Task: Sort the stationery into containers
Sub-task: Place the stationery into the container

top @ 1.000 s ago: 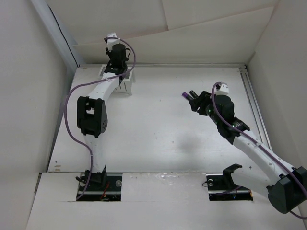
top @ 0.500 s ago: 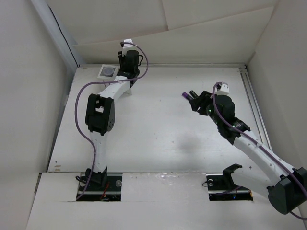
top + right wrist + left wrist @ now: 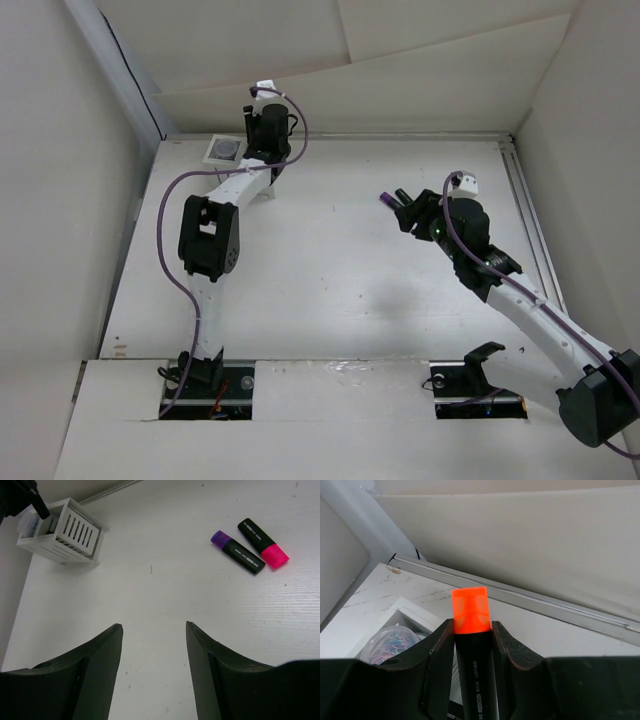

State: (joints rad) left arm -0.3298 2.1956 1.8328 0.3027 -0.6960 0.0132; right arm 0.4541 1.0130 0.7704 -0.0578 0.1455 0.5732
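Note:
My left gripper (image 3: 472, 625) is shut on a black highlighter with an orange cap (image 3: 469, 610), held upright just right of the white slotted organiser (image 3: 395, 611). A clear round tub of coloured clips (image 3: 387, 642) sits in one compartment and also shows in the top view (image 3: 227, 150). My right gripper (image 3: 154, 626) is open and empty above bare table. A purple-capped highlighter (image 3: 237, 552) and a pink-capped one (image 3: 263, 543) lie side by side ahead of it to the right. The blue-and-white roll is not clearly seen.
The organiser (image 3: 222, 150) stands in the far left corner by the back wall; the left gripper (image 3: 266, 135) hides its right compartment. A metal rail (image 3: 523, 200) runs along the table's right edge. The purple highlighter (image 3: 384, 203) lies beyond the right gripper's (image 3: 403, 208) tips.
My left gripper has swung right from over the organiser, uncovering the left compartment with the tub. It has moved only slightly in the last half second. The right arm has not moved.

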